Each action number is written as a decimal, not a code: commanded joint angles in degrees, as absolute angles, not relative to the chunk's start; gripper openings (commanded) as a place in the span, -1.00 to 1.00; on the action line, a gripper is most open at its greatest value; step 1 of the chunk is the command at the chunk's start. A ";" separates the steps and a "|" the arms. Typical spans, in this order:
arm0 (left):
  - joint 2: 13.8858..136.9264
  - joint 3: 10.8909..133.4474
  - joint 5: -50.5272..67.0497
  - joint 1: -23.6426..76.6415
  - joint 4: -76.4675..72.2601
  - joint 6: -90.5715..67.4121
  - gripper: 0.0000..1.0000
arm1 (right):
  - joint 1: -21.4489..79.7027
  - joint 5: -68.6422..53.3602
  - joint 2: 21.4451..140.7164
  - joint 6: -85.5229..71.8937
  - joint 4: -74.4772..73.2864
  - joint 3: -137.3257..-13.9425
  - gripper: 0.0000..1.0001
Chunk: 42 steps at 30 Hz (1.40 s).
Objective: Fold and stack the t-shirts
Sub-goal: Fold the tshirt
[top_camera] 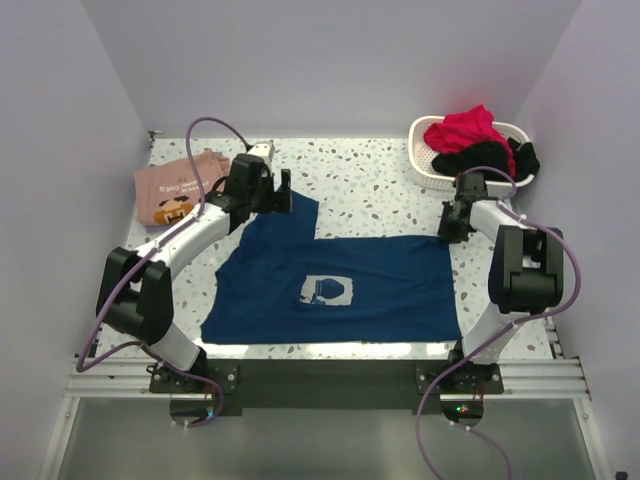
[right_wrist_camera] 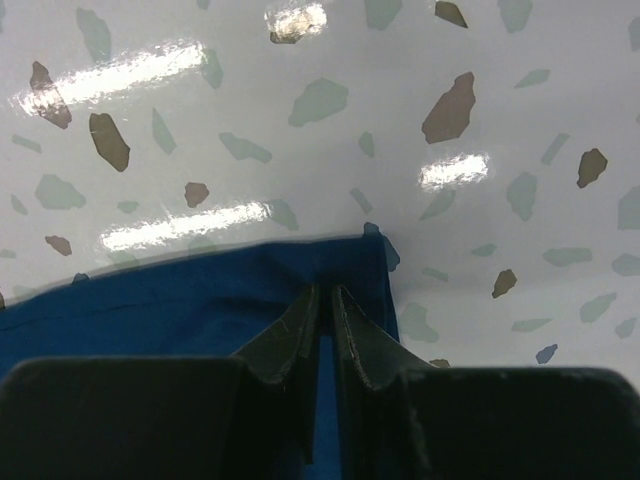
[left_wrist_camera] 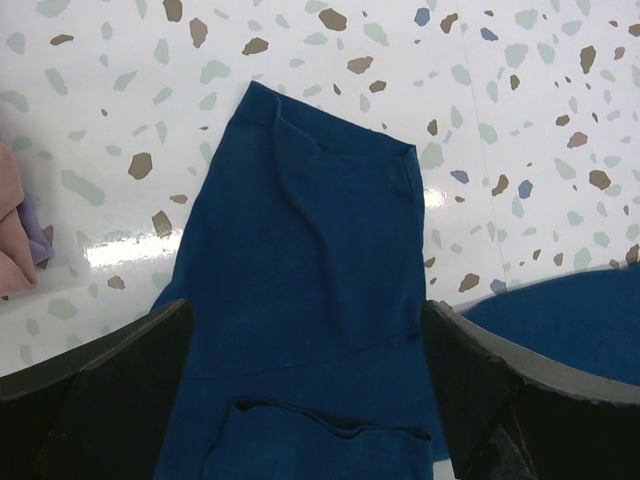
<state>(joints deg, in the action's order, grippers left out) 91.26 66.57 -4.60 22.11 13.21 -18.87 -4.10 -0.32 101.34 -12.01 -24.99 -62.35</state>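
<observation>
A dark blue t-shirt (top_camera: pixel 340 285) lay spread print-up, left fingers (left_wrist_camera: pixel 100 390) wide apart above its sleeve, right fingers (right_wrist_camera: pixel 285 345) clamped on its far right corner.

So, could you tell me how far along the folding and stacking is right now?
Done: the salmon-pink t-shirt looks folded at the far left. In hand: the dark blue t-shirt lies spread out, print up, not yet folded; the right gripper is shut on its edge, and the left gripper is open over a sleeve. Left: folding the blue one and stacking it. More clothes sit in the basket.
</observation>
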 commanded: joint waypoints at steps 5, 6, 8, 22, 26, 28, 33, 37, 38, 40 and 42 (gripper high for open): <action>88.95 65.39 -4.13 21.27 12.57 -18.72 1.00 | -4.57 0.62 100.38 -12.74 -26.02 -62.84 -0.67; 88.95 65.39 -4.22 21.27 12.66 -18.63 1.00 | -4.57 0.70 99.94 -12.74 -26.10 -63.10 -0.64; 88.86 65.48 -4.39 21.18 12.66 -18.55 1.00 | -4.92 0.62 98.35 -12.83 -26.19 -63.37 -0.49; 89.38 65.74 -4.40 20.92 13.09 -18.37 1.00 | -8.53 -7.12 101.86 -14.06 -21.54 -63.63 -0.37; 89.73 66.00 -4.31 20.92 13.10 -18.37 1.00 | -8.61 -8.43 103.09 -14.06 -20.13 -63.28 -0.37; 90.09 66.27 -4.04 20.92 13.18 -18.37 1.00 | -8.61 -8.09 103.88 -14.06 -19.95 -63.37 -0.37; 90.70 66.53 -3.69 20.92 13.10 -18.46 1.00 | -8.53 -6.86 105.20 -13.80 -19.42 -63.28 -0.38; 91.14 66.53 -3.60 21.00 13.18 -18.28 1.00 | -8.61 -6.42 106.43 -13.62 -18.98 -64.07 -0.38; 91.14 66.53 -3.60 20.92 13.27 -18.11 1.00 | -8.61 -6.50 106.52 -13.54 -18.90 -64.25 -0.39; 91.23 66.45 -3.60 20.92 13.27 -18.11 1.00 | -8.53 -6.68 106.96 -13.45 -18.55 -64.77 -0.39; 91.32 66.45 -3.60 20.92 13.53 -18.11 1.00 | -8.61 -6.77 107.14 -13.45 -18.54 -65.39 -0.39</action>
<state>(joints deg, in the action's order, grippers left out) 91.18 65.67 -4.29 21.39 13.43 -18.85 -8.58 -7.09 104.97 -13.47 -19.73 -64.42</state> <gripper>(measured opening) 0.997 0.309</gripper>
